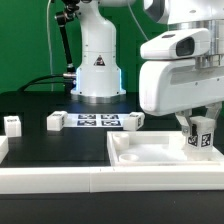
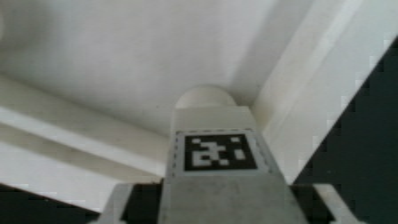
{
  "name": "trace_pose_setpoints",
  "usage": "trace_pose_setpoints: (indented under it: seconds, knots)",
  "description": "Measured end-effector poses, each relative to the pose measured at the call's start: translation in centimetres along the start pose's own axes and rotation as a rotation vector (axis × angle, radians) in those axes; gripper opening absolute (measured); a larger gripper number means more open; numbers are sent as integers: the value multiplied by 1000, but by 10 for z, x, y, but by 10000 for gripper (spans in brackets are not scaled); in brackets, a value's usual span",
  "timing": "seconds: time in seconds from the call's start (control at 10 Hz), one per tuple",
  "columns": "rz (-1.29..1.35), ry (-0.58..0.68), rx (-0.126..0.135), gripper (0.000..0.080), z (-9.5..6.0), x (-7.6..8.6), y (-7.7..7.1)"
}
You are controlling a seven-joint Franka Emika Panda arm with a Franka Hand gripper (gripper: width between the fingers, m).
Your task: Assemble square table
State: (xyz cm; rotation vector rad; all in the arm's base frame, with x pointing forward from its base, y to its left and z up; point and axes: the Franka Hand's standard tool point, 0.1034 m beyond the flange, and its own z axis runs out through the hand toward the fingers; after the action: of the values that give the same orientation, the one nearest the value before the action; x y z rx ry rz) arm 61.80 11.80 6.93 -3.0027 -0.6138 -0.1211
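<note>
The white square table top (image 1: 150, 152) lies with its raised rim up at the exterior view's right. My gripper (image 1: 200, 132) hangs over its right corner, shut on a short white tagged leg (image 1: 201, 138) held upright between the fingers. In the wrist view the leg (image 2: 217, 150) fills the space between both fingers. Its rounded tip points into the inner corner of the table top (image 2: 107, 60). I cannot tell whether the tip touches the top.
Three more white legs lie on the black table: one (image 1: 13, 124) at the exterior view's left, one (image 1: 57, 120) and one (image 1: 134, 119) on either side of the marker board (image 1: 96, 121). The robot base (image 1: 97, 65) stands behind. A long white rail (image 1: 60, 182) runs along the front.
</note>
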Motion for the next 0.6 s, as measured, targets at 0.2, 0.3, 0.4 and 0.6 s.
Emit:
trace_pose_setpoints:
  seconds: [0.2,0.3,0.4,0.6]
  knots:
    - [141,1,0,287,0,0,1]
    - [251,3,4,287,0,0,1]
    - [382,4,2,287,0,0,0]
    - [619,3,0,288,1,-1,-1]
